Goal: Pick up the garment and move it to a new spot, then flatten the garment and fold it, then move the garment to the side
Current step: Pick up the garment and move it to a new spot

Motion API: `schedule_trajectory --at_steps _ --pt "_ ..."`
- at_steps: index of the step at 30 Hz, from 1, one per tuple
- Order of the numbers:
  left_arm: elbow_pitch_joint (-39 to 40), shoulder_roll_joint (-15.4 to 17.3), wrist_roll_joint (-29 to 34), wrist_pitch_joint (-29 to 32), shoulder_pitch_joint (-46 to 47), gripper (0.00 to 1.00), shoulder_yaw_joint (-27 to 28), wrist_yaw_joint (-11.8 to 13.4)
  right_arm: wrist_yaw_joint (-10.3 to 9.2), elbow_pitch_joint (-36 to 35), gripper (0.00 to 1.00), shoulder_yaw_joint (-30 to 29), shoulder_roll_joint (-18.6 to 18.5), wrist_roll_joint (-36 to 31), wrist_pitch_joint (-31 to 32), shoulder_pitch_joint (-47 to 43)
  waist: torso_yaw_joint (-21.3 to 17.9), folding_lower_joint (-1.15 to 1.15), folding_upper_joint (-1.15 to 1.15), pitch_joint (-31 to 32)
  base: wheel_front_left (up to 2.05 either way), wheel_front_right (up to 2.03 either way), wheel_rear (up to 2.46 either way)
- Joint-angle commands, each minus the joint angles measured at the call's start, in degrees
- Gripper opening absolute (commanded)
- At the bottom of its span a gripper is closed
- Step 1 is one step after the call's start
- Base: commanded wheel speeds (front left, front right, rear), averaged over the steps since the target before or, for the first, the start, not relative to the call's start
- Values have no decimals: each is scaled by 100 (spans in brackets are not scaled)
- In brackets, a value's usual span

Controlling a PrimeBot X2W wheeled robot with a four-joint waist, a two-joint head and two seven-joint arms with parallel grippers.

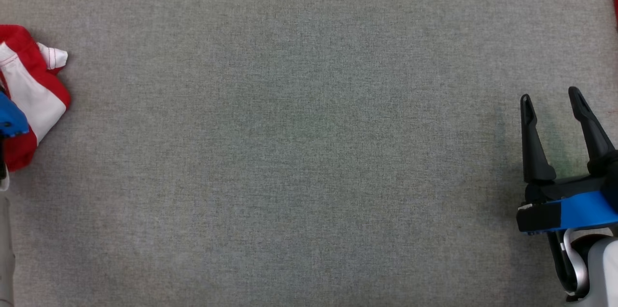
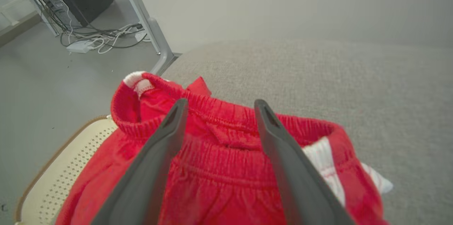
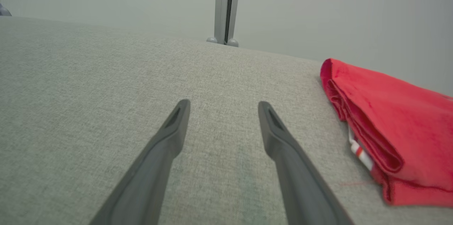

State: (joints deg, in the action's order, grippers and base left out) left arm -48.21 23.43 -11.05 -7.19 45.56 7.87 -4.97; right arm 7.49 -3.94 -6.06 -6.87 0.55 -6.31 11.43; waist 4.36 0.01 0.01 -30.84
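Note:
The garment (image 1: 34,94) is a crumpled pair of red shorts with white panels, lying at the far left edge of the grey table (image 1: 309,152). In the left wrist view its elastic waistband (image 2: 219,126) bunches up right under my left gripper (image 2: 221,104). That gripper stands open, one finger on each side of the waistband; I cannot tell whether it touches the cloth. The blue housing of my left arm (image 1: 9,121) overlaps the shorts. My right gripper (image 1: 550,96) is open at the lower right, over bare cloth (image 3: 223,104), with nothing between its fingers.
A folded red cloth (image 3: 389,140) lies on the table to the right of my right gripper; a red sliver (image 1: 616,3) of it shows at the upper right edge. A cream perforated basket (image 2: 53,168) sits below the table's left edge, with cables (image 2: 95,39) and a table leg (image 2: 148,23) beyond.

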Motion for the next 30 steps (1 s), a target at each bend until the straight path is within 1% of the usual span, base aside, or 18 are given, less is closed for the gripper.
schedule_trajectory --at_steps 1,4,8,9,11,12,13,16,22,27,30 --pt "-157 41 -40 118 137 100 -66 -52 1 -61 100 -17 -30 -41 19 69 10 -1 -1 -17 0 0 0" --pt "-590 54 -178 435 284 100 -107 -142 1 -148 100 -25 -36 -57 61 80 20 -1 -1 -52 0 0 0" --pt "-1210 54 -356 1231 446 100 -259 -217 1 -204 100 -4 -45 -59 102 96 33 -1 -1 -78 0 0 0" --pt "-1306 44 -387 1350 462 100 -292 -233 1 -209 100 2 -47 -59 112 102 33 -1 -1 -80 0 0 0" --pt "-1454 33 -477 1553 525 43 -378 -258 1 -212 100 20 -45 -60 111 113 29 -1 -1 -76 0 0 0" --pt "-1492 16 -522 1609 547 36 -445 -266 1 -208 100 29 -41 -59 115 120 24 -1 -1 -67 0 0 0" --pt "-1487 -8 -582 1617 561 0 -516 -268 1 -192 100 39 -35 -59 120 126 14 -1 -1 -51 0 0 0" --pt "-1357 45 -736 1373 573 0 -734 -272 1 -118 100 81 -3 -34 100 130 -33 -1 -1 34 0 0 0" --pt "-1052 321 -838 462 782 0 -1068 -251 1 173 100 106 91 73 -75 92 -203 -1 -1 423 0 0 0" --pt "-723 377 -735 -278 1026 0 -1389 -251 1 533 100 196 212 163 -263 40 -395 -1 -1 836 0 0 0" --pt "-372 302 -647 -505 1254 0 -1580 -251 1 771 100 224 265 209 -375 -7 -530 -1 -1 1109 0 0 0"
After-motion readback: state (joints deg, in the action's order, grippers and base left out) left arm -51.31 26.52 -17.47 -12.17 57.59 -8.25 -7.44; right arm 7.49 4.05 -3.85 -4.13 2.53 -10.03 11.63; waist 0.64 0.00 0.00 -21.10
